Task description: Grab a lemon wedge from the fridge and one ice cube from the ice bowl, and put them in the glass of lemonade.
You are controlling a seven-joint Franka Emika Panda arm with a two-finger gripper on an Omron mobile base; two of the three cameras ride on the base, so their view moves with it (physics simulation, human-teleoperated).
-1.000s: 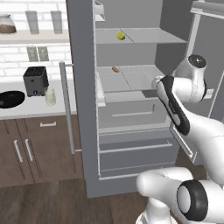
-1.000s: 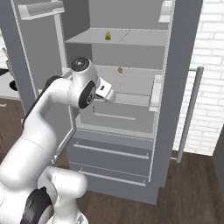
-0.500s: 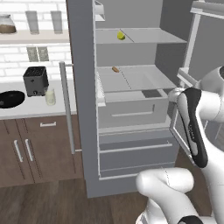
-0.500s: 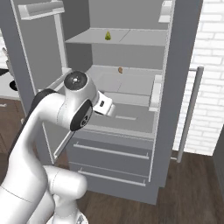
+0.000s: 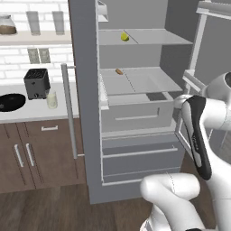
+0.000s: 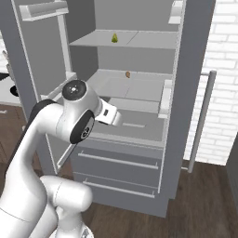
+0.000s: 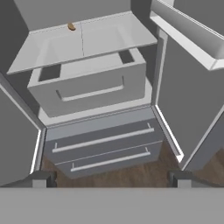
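Observation:
The fridge (image 5: 84,103) stands with both doors open. The lemon wedge (image 5: 124,37) (image 6: 114,38) lies on its upper shelf, small and yellow-green. My gripper (image 7: 111,178) is open with nothing between its fingertips. It sits in front of the fridge, well below the wedge, and looks at the pulled-out drawer (image 7: 89,89). In the right base view the hand (image 6: 110,115) hangs level with that drawer. On the counter to the left are the black ice bowl (image 5: 10,102) and the glass of lemonade (image 5: 52,99). The ice cube is too small to make out.
A small brown oblong food item (image 5: 119,71) (image 7: 71,27) lies on the middle shelf. A dark toaster (image 5: 36,83) stands behind the glass of lemonade. Taller glasses (image 5: 32,20) are on the wall shelf. Door bins (image 7: 183,30) jut in on the right. Two lower drawers (image 7: 103,148) are closed.
My arm has folded down and back towards the base, and the hand has sunk from middle-shelf height to the drawer's level. The jaws stay open. Nothing in the fridge moved.

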